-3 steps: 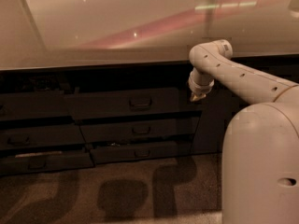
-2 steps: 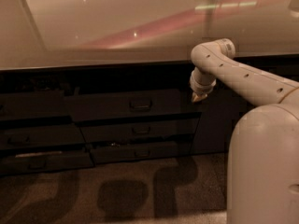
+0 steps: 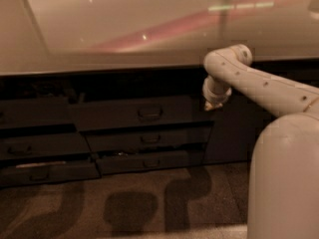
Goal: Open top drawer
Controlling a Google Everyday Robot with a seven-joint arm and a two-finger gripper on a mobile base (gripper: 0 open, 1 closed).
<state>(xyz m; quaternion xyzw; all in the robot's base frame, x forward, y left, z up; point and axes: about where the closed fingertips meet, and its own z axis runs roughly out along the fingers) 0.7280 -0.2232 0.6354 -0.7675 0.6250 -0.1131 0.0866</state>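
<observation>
Gripper (image 3: 213, 104) hangs mid-right by the right edge of the top drawer (image 3: 112, 116), off its handle (image 3: 149, 113), so I have no pull yet; its width I cannot tell.

Pale glossy countertop (image 3: 124, 29) reflects light streaks above dark cabinetry (image 3: 234, 138). Brown floor (image 3: 60, 208) carries rounded shadows (image 3: 129, 210). The gripper (image 3: 213, 104) hangs just below the countertop edge.

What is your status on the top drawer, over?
Gripper at right end of top drawer, clear of its loop handle. Nothing blocks the handle.
</observation>
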